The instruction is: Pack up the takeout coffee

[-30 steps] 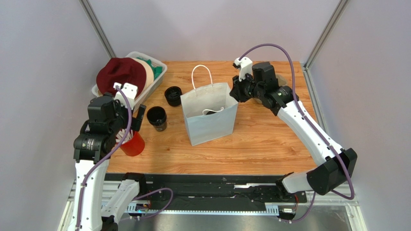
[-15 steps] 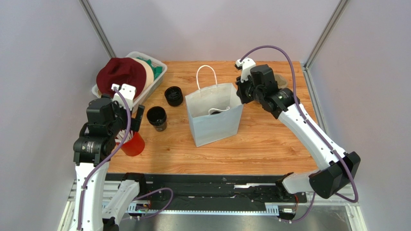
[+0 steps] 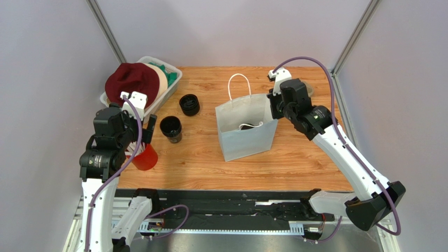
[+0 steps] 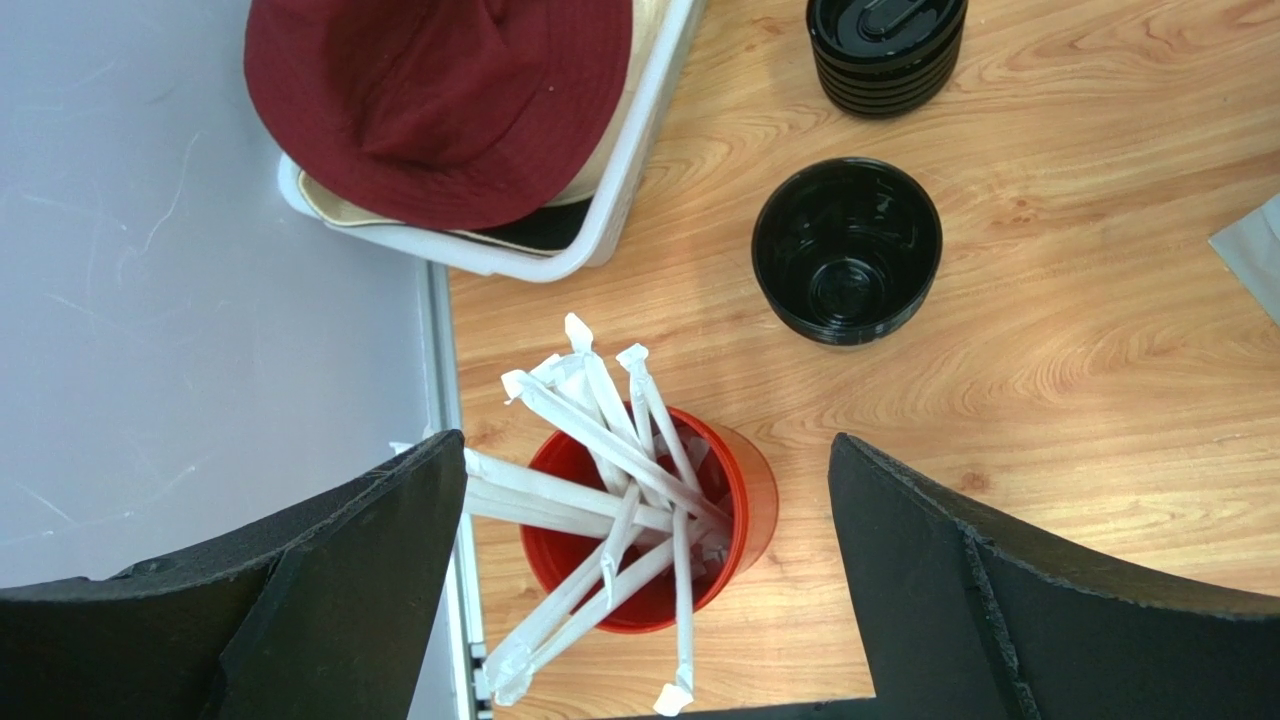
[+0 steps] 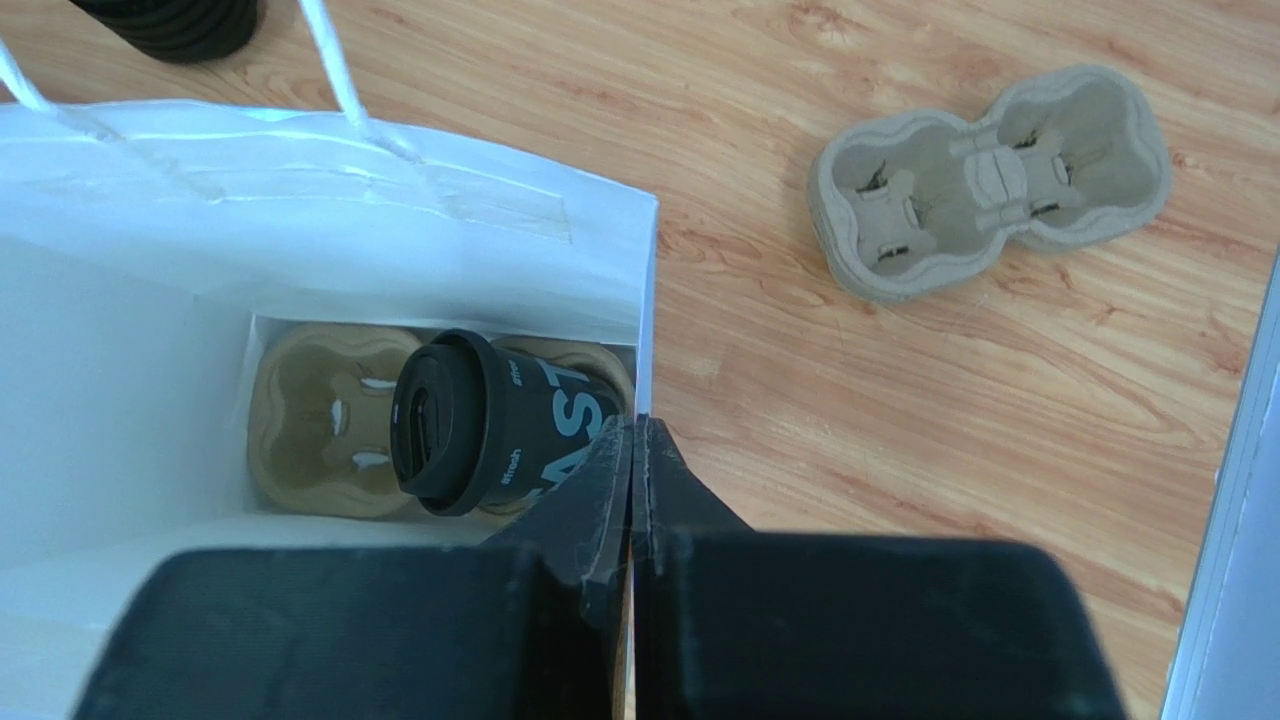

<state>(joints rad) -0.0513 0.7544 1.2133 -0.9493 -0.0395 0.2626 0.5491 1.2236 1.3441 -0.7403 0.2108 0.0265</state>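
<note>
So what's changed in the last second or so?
The right gripper closed on the rim of the paper bag and dragged it rightward. The left gripper, open above the red straw cup, and the black cup stayed put.

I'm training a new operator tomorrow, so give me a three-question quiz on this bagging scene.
1. True or false: the left gripper has its jaws shut on the red cup of straws.
2. What do the jaws of the right gripper pinch? A) the paper bag at its side wall; B) a bag handle; C) a straw.
3. Name the two things inside the paper bag.
Key: 1 false, the jaws stand open above it. 2 A. 3 a lidded black cup and a pulp tray under it.
</note>
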